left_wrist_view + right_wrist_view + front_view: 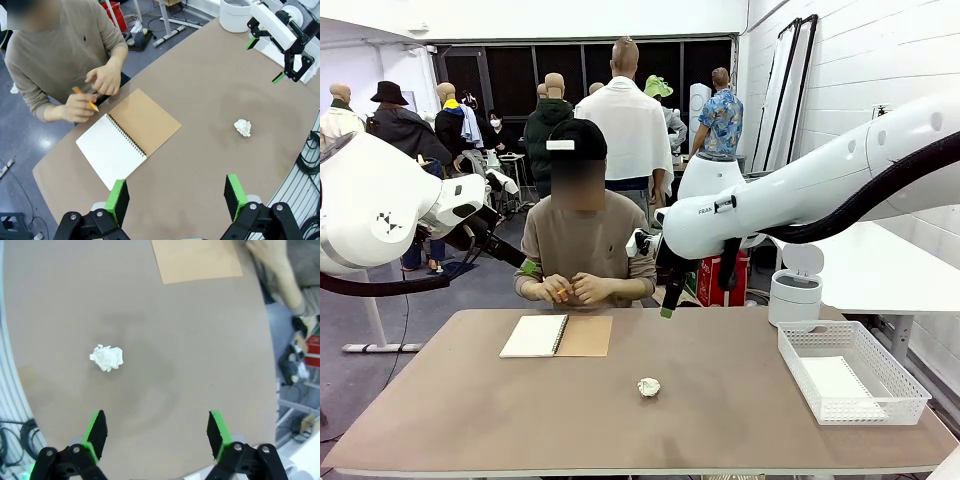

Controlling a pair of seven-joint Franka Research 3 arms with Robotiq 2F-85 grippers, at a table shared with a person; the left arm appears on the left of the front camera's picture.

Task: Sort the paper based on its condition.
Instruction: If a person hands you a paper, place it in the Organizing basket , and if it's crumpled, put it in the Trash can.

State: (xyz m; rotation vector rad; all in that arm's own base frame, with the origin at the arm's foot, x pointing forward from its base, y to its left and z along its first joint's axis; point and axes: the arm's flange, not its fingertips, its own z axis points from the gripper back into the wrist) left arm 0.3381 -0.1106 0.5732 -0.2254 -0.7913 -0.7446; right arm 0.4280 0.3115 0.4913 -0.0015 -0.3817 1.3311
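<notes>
1. Desk [470, 420]: brown top. A spiral notebook [536, 336] lies open at the far edge in front of the person, white page up, brown cover folded out beside it.
2. White mesh basket [853, 372] sits at the robot's right end of the desk, with a flat white sheet [838, 382] inside. A white round bin [794, 285] stands just beyond it.
3. The person's hands [575, 289] rest at the far edge just behind the notebook, holding an orange pencil [86, 99].
4. Crumpled paper ball [648, 387]: small, white, wrinkled, near the middle of the desk, well apart from notebook and basket. Nothing lies between it and either arm.
5. Right gripper [156, 432]: jaws released, spread wide, empty, above the desk, ball off to one side in its wrist view.
6. Left gripper [176, 196]: jaws released, empty, high at the left end of the desk.
7. Hard to tell: how many sheets are in the basket; the notebook is cut off in the right wrist view, cover corner only.
</notes>
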